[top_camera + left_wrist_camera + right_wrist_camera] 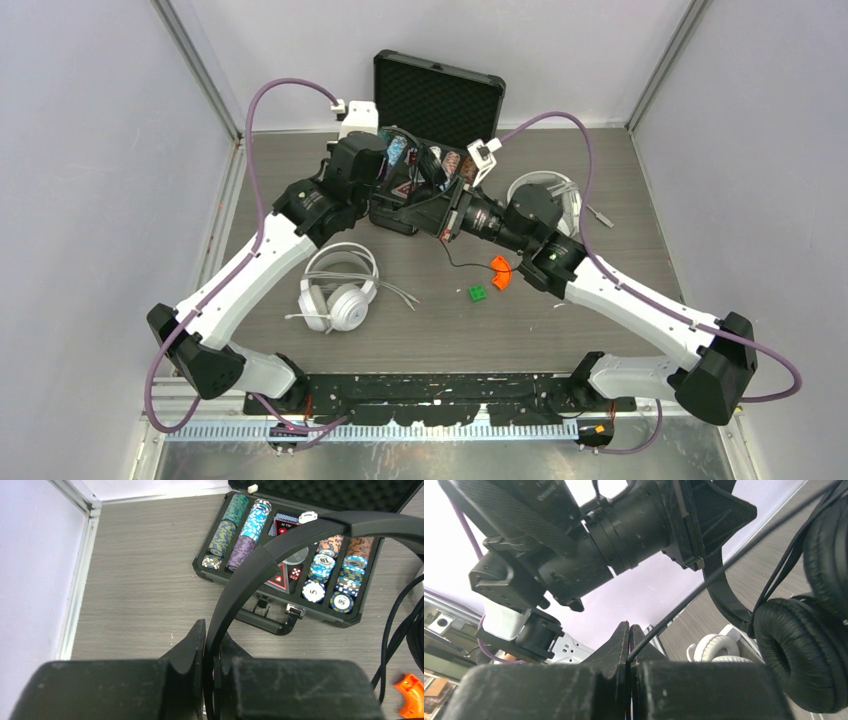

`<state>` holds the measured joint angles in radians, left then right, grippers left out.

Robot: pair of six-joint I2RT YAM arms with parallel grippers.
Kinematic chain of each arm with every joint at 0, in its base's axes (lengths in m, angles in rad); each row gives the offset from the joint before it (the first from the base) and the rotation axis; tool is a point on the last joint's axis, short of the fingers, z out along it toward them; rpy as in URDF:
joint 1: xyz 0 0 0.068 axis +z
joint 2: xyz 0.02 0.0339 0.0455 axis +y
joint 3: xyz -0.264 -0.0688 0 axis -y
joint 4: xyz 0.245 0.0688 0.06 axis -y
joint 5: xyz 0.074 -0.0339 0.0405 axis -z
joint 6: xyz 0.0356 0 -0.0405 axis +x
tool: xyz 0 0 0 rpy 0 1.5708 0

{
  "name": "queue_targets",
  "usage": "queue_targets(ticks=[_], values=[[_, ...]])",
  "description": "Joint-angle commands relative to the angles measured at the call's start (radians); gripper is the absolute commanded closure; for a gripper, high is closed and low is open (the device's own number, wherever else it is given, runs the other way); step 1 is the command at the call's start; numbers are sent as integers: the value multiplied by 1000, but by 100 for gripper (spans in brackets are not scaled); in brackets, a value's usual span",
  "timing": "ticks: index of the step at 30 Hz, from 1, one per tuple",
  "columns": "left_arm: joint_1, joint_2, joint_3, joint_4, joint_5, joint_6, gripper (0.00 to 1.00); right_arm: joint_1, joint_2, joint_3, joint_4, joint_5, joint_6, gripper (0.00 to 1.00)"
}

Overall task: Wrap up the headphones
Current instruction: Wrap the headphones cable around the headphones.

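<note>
black headphones (300,535), padded earcups (796,655), left hand (212,652) clamped on headband (235,595), right hand (630,640) pinching thin cable (674,621)

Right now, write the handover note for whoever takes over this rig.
Left fingers: shut on the band of the black padded headset, held above the table.
Right fingers: shut on its thin black cable.
One white over-ear headset lies by the left arm, cable loose; the other white headset sits partly hidden behind the right arm.
Done: several turns of cable around the black headset.
Left: all three headsets.
</note>
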<state>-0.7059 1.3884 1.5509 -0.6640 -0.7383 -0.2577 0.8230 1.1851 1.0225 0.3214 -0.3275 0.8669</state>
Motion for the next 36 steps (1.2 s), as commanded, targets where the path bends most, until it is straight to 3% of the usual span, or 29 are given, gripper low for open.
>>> queue_targets(ticks=[1,6,14,24,36], values=[[6,-17,77,17,-20,-140,100,7,18,1,82,-24,23,89],[6,-20,105,-5,25,-235,100,7,2,-17,-8,33,-122,86],[6,-46,110,-12,114,-349,100,7,32,-65,3,168,-366,90],[6,-26,113,5,88,-373,100,29,71,-67,86,144,-339,92],[6,20,129,34,80,-375,100,86,139,14,34,180,-396,98]])
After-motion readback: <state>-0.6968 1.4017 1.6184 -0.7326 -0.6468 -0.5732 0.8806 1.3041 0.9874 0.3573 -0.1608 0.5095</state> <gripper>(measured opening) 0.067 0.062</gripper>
